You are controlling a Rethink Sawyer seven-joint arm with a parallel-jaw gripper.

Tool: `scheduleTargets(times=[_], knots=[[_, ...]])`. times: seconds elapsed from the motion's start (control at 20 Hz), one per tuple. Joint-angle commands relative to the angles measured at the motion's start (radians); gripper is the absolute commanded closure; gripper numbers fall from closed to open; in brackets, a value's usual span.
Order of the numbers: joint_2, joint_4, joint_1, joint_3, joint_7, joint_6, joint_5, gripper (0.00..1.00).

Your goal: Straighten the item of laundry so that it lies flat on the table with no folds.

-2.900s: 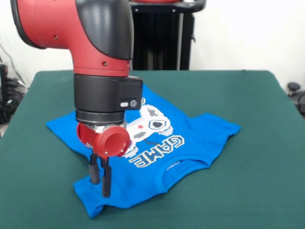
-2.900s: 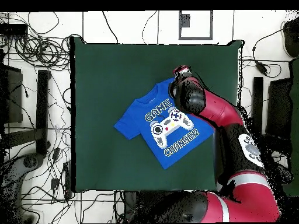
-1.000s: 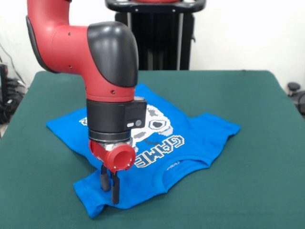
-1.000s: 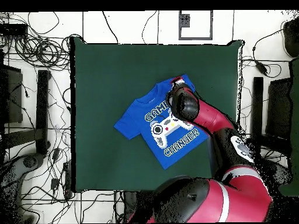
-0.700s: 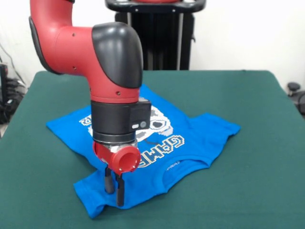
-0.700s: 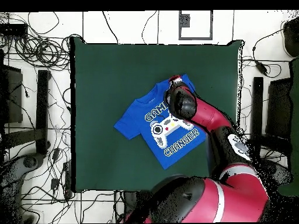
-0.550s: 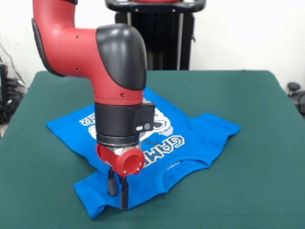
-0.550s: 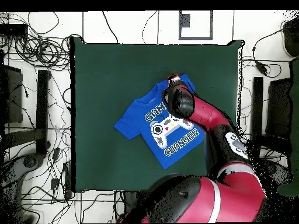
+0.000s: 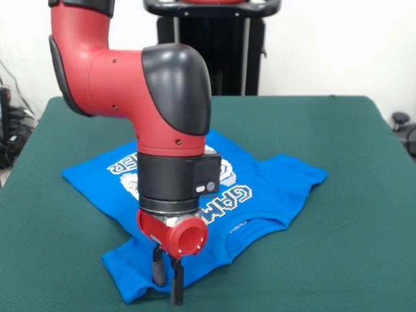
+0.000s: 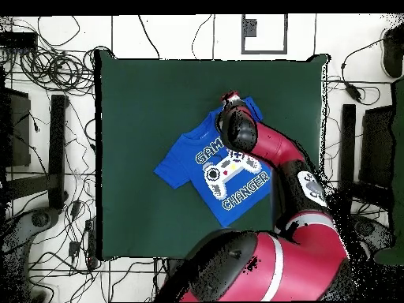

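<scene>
Blue shirt spread but rumpled, mid-desk, hand down at its lower-left corner.

The shirt (image 9: 260,188) sits centre frame on the green desk (image 9: 351,143), lettering partly hidden by the arm (image 9: 169,117). The hand (image 9: 168,278), fingers wide open, reaches the sleeve at bottom left; whether it pinches cloth, can't tell.

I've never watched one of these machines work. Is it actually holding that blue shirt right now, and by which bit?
It cannot be told. The gripper stands over the sleeve edge of the small bright blue T-shirt, which lies on the green table.
</scene>
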Motion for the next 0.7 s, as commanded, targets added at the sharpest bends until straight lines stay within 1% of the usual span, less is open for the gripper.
scheduleTargets(times=[0.05,0.25,0.7], knots=[[0.116,-0.048,0.041,0.038,0.085,0.035,0.028,0.0],[0.134,-0.062,0.023,0.055,0.075,0.026,0.012,0.0],[0.125,-0.046,0.019,0.06,0.088,0.018,0.005,0.0]])
